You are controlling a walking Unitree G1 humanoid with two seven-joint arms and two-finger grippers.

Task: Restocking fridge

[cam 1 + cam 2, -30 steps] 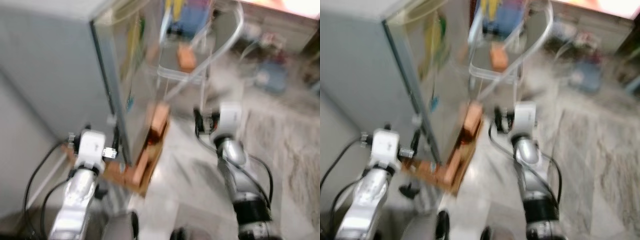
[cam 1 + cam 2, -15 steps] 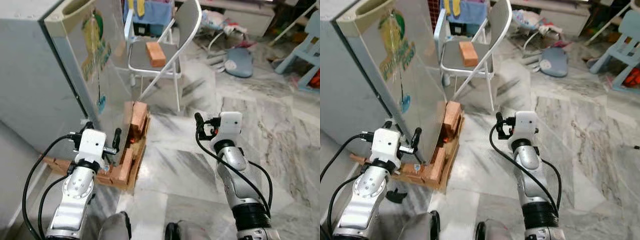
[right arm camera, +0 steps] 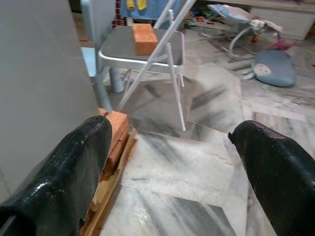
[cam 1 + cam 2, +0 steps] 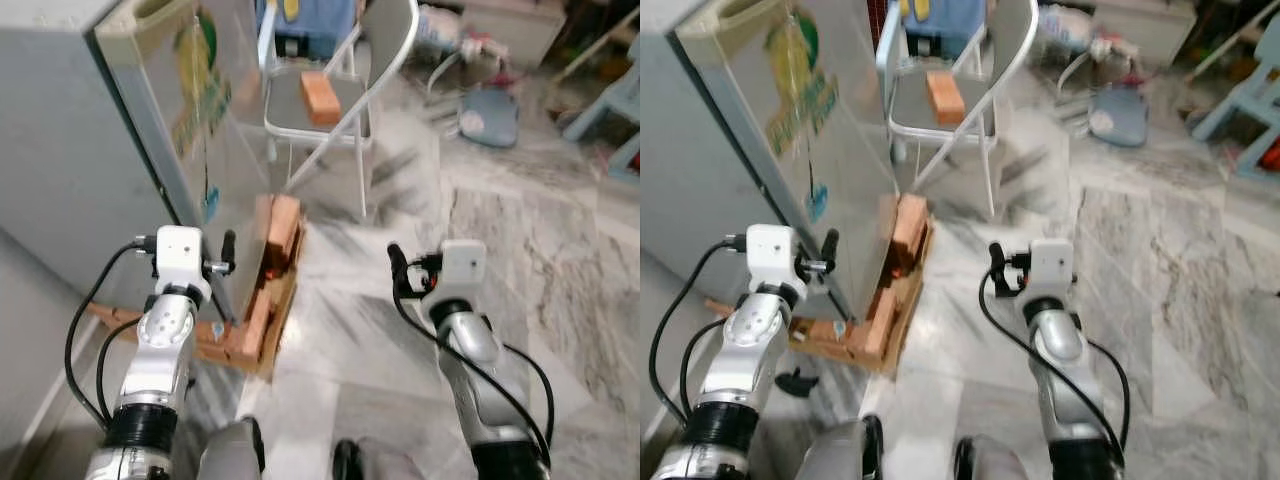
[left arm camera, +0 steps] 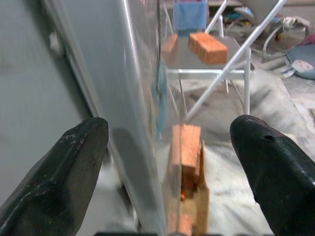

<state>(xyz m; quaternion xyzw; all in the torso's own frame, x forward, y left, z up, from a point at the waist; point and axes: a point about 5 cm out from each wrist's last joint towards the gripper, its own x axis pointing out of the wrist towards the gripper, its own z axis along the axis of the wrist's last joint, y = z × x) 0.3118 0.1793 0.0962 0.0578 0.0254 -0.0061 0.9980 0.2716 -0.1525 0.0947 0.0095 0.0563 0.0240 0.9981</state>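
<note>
The grey fridge stands at my left, its shiny door shut and carrying a green sticker. My left gripper is held close to the door's front corner. In the left wrist view its fingers are wide open, with the door's edge ahead between them and nothing held. My right gripper hangs over the marble floor to the right of the fridge, open and empty.
The fridge rests on a wooden pallet with orange bricks stacked at its corner. A grey folding chair with a brick on its seat stands just beyond. A blue-grey round object and a light blue chair lie farther right.
The blur from one second ago has cleared as the camera settled. My left gripper has come closer to the fridge door's edge. The right gripper has sunk slightly.
</note>
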